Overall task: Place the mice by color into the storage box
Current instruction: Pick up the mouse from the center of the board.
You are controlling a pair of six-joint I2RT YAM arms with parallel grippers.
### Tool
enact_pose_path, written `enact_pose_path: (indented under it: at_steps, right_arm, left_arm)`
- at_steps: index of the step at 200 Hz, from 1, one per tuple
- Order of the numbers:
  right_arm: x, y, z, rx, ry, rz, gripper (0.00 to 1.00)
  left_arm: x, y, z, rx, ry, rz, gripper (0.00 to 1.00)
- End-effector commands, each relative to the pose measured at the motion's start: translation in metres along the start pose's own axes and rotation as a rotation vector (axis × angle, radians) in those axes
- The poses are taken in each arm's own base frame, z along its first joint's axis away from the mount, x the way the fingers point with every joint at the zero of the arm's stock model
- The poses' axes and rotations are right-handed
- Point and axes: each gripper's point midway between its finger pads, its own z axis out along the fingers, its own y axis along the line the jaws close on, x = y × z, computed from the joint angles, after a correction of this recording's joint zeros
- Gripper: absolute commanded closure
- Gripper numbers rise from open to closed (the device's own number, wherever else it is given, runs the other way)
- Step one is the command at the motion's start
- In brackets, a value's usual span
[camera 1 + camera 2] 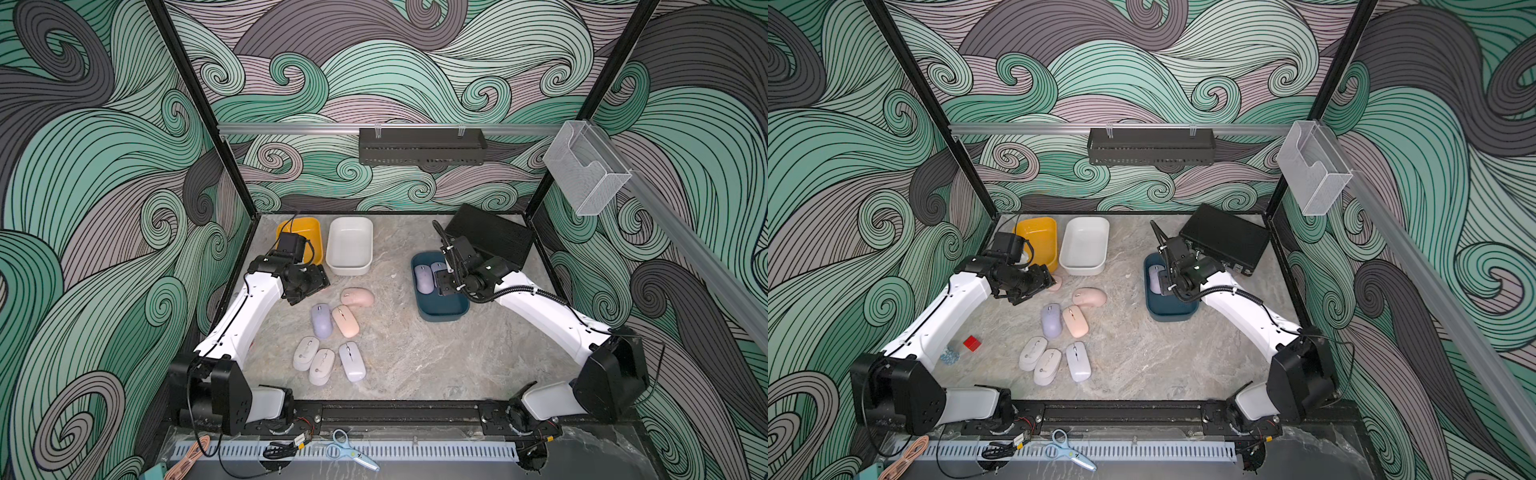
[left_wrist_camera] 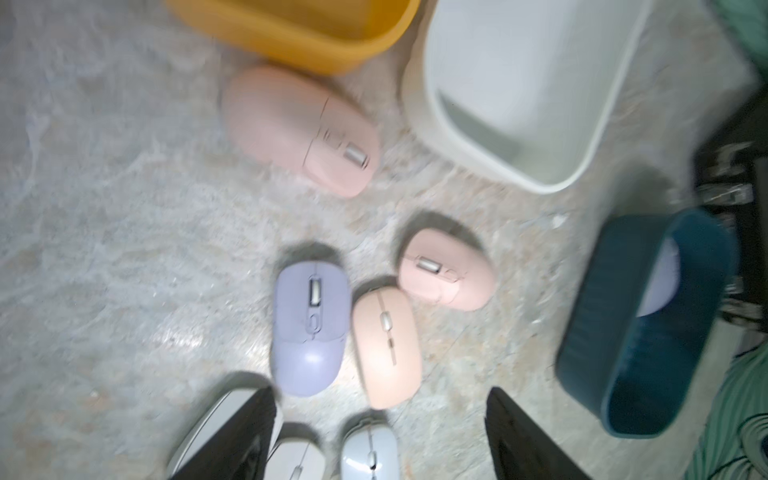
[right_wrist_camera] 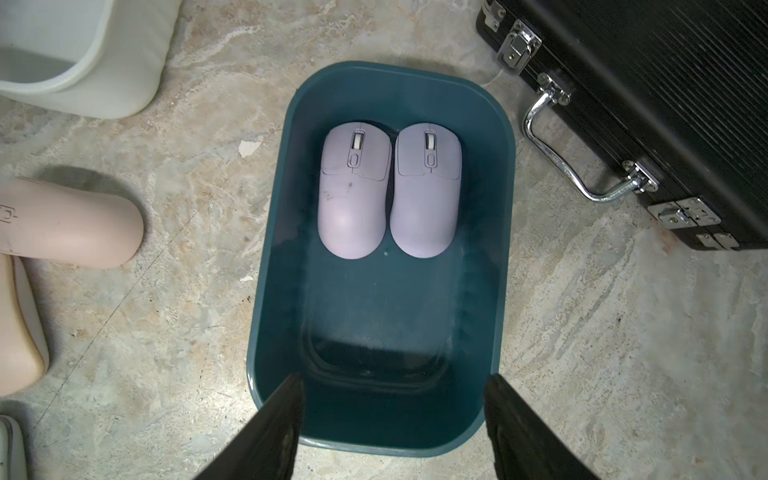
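Toward the bench's (image 1: 415, 365) front, three off-white mice (image 1: 322, 365) cluster. Your left fingers (image 2: 245, 436), spread wide and empty, cut them off in the blurred wrist view. Beyond lie one lavender mouse (image 1: 322, 321), two pink mice (image 1: 357, 297), and a third pink mouse (image 1: 1055, 282) mostly under the left arm (image 1: 963, 299). Toward the right edge, your right fingers (image 3: 274, 432), parted and empty, hover over the teal box (image 3: 505, 249). One of its two lavender mice (image 3: 355, 191) is at least partly hidden in both top views.

I can read no text, brand, or number anywhere on my feeds. The off-white mouse (image 1: 306, 353) and the second off-white mouse (image 1: 322, 366), both near the left gripper (image 2: 380, 390) on its arm-base side, each carry a small round mark at the tail end, too small for me to make out. The coloured print on the scissors (image 1: 351, 451), past the bench's front edge, is just as illegible.
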Motion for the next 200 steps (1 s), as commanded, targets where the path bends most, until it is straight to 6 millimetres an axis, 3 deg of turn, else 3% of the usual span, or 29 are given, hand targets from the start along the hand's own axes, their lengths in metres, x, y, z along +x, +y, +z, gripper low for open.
enact_pose_path:
  at_steps: [1,45,70,87,200]
  right_arm:
    - [-0.01,0.002,-0.001,-0.018,-0.052,0.014,0.3]
    - [-0.003,0.012,0.002,-0.077,-0.044,-0.002,0.22]
    - [0.0,0.015,0.004,-0.097,-0.053,-0.002,0.17]
    - [0.001,0.015,0.004,-0.098,-0.049,-0.005,0.17]
    - [0.002,0.019,0.001,-0.128,-0.047,0.0,0.17]
  left_arm:
    - [0.027,0.03,0.018,-0.126,0.119,-0.002,0.21]
    - [0.032,0.025,0.051,-0.158,0.208,0.037,0.21]
    - [0.026,0.029,0.066,-0.265,0.209,0.085,0.21]
    - [0.023,0.037,0.074,-0.318,0.195,0.061,0.27]
    - [0.022,0.036,0.095,-0.391,0.154,0.111,0.29]
